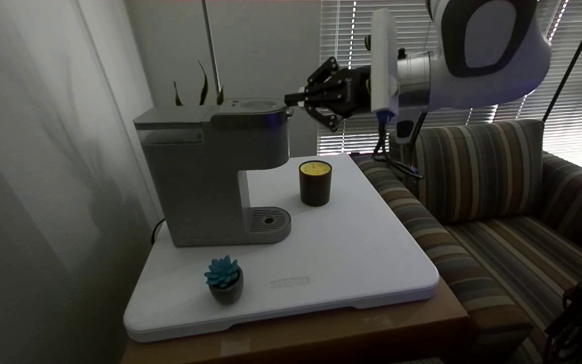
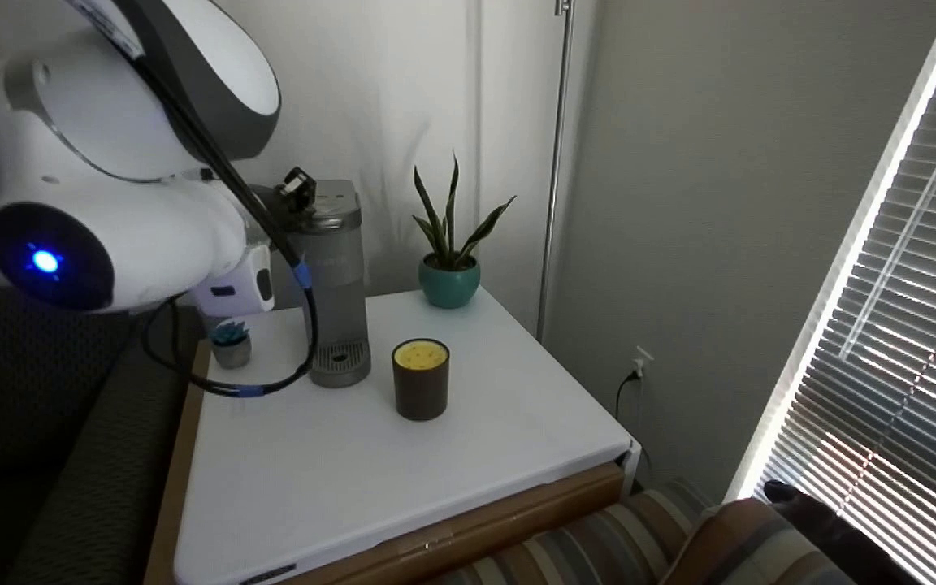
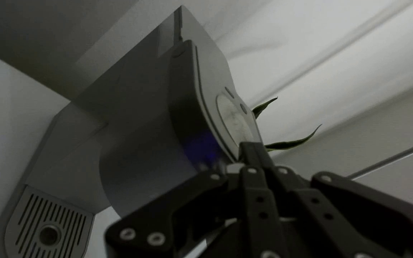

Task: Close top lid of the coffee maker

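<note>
The boxy grey coffee maker (image 1: 190,192) stands upright on a white table; it also shows in an exterior view (image 2: 336,284) and the wrist view (image 3: 134,114). Its top lid (image 1: 255,105) lies flat on the machine, rounded edge to the front; it also shows in the wrist view (image 3: 212,82). My gripper (image 1: 293,98) is shut, fingers together with nothing between them. Its tips are at the lid's front edge, level with the top; I cannot tell whether they touch it. In the wrist view the fingertips (image 3: 255,152) cover part of that edge.
A dark candle jar (image 1: 315,184) stands right of the drip base. A small blue succulent (image 1: 224,283) sits near the table's edge. A snake plant in a teal pot (image 2: 449,280) stands beside the machine. A striped sofa (image 1: 473,177) adjoins the table (image 1: 331,258).
</note>
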